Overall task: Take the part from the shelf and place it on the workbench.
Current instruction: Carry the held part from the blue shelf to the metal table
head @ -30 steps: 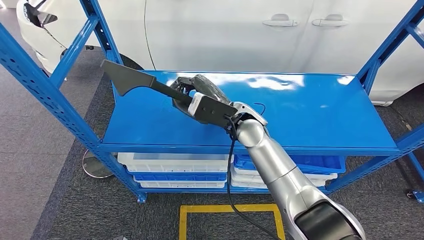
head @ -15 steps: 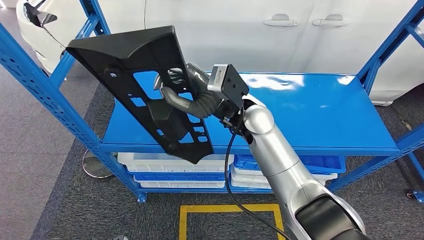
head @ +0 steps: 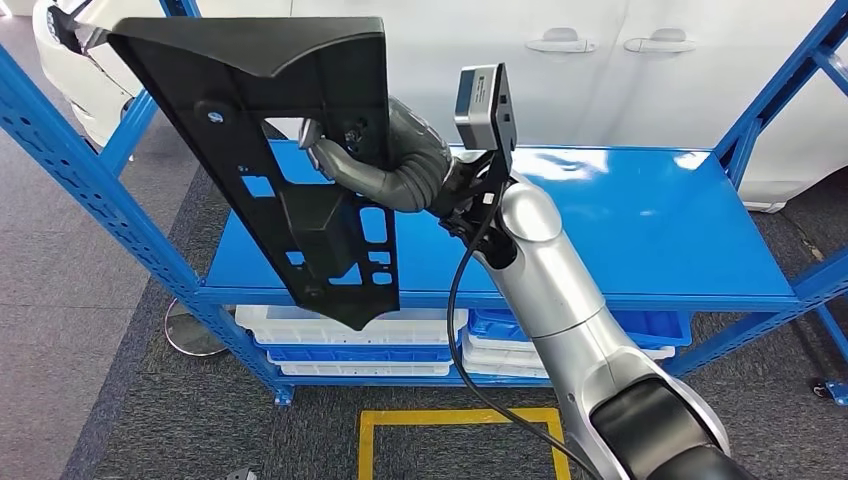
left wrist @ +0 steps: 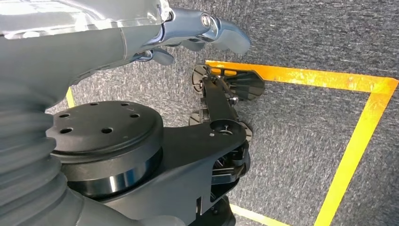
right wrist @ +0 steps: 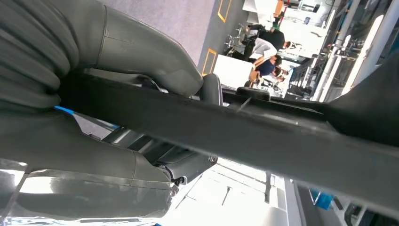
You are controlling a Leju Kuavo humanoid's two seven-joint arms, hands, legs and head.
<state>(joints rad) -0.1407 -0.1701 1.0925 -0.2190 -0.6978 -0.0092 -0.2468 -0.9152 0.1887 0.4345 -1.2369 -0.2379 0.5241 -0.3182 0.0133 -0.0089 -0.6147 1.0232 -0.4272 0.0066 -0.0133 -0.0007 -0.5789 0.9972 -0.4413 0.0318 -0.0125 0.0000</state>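
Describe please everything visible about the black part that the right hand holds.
The black part is a long flat panel, apparently matte plastic, with many cut-out openings, one wide end and a narrower lower end. It is lifted off the blue shelf, standing on edge and tilted. The right hand grips it near the middle, fingers through an opening.

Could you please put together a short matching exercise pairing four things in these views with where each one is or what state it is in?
Things:
1. black part
2. right hand
3. white bins
4. left hand

Places or states:
A. hangs over grey carpet with yellow tape lines
B. lifted clear of the blue shelf, held up on edge
C. stacked on the shelf's lower level
D. grips the part through one of its openings

Pairs: 1-B, 2-D, 3-C, 4-A
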